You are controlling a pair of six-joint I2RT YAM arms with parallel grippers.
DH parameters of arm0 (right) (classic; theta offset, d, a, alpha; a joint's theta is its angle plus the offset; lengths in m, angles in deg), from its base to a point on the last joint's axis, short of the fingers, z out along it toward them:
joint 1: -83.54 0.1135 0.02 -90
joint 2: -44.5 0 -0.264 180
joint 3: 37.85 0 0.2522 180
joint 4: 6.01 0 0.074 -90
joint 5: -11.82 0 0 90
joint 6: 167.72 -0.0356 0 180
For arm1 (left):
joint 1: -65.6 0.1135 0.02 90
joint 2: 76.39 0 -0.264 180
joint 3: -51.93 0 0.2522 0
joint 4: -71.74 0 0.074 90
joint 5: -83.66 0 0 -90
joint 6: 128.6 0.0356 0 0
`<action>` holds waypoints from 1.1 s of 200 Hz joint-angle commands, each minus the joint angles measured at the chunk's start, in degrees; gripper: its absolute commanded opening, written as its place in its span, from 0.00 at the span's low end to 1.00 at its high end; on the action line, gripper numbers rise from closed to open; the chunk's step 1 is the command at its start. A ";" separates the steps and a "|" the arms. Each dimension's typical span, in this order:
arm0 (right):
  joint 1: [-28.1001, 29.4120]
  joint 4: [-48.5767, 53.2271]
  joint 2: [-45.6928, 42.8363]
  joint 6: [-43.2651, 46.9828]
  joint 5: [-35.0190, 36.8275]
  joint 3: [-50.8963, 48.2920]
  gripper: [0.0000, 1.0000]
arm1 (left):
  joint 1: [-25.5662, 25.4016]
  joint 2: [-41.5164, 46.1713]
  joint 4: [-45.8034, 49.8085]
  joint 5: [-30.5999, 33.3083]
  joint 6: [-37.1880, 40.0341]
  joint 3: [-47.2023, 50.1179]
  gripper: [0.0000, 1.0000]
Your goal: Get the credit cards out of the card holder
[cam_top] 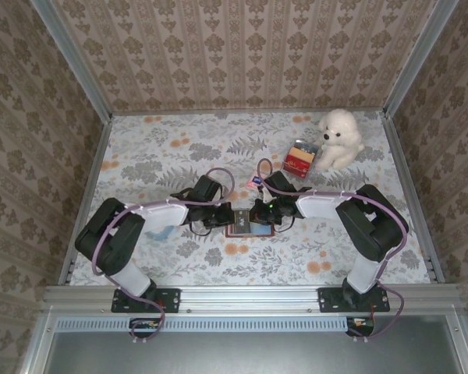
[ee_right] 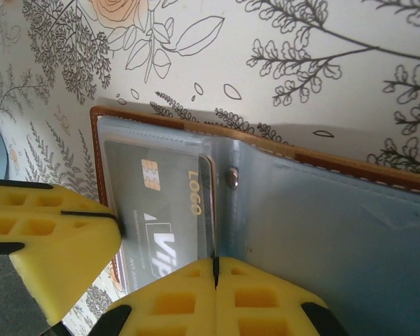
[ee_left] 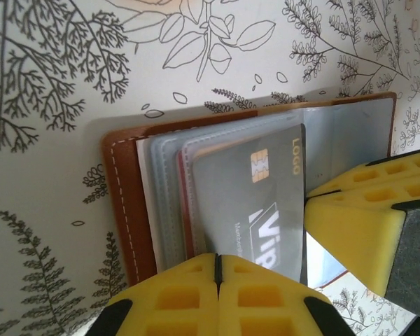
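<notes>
The brown card holder (ee_left: 119, 203) lies open on the flowered table, its clear sleeves fanned out; it also lies between the arms (cam_top: 248, 228). A grey credit card (ee_left: 248, 203) with a gold chip sits partly out of a sleeve. My left gripper (ee_left: 217, 269) is shut on this card's near edge. My right gripper (ee_right: 215, 269) is shut on the edge of a plastic sleeve (ee_right: 161, 150) beside the holder's snap, with the grey credit card (ee_right: 164, 210) just to its left. Both grippers (cam_top: 228, 218) (cam_top: 260, 213) meet over the holder.
A white plush dog (cam_top: 339, 139) and a red box (cam_top: 300, 159) sit at the back right. A small object (cam_top: 253, 183) lies behind the holder. A light-blue flat piece (cam_top: 161, 232) lies by the left arm. Patterned walls enclose the table.
</notes>
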 commanded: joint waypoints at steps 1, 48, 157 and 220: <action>-0.07 3.44 -0.14 1.09 1.69 0.93 0.01 | -0.18 -1.17 3.54 2.06 2.47 -0.62 0.02; -0.58 5.78 -1.60 1.80 4.16 0.34 0.01 | 0.06 -0.90 5.90 3.78 3.28 1.27 0.01; -1.13 1.73 -2.34 1.58 -3.33 -1.12 0.23 | 0.02 -1.37 5.14 3.60 2.85 0.91 0.01; -0.69 -0.19 0.87 0.45 -6.08 -0.75 0.20 | 0.06 -1.26 4.74 3.26 2.51 1.25 0.01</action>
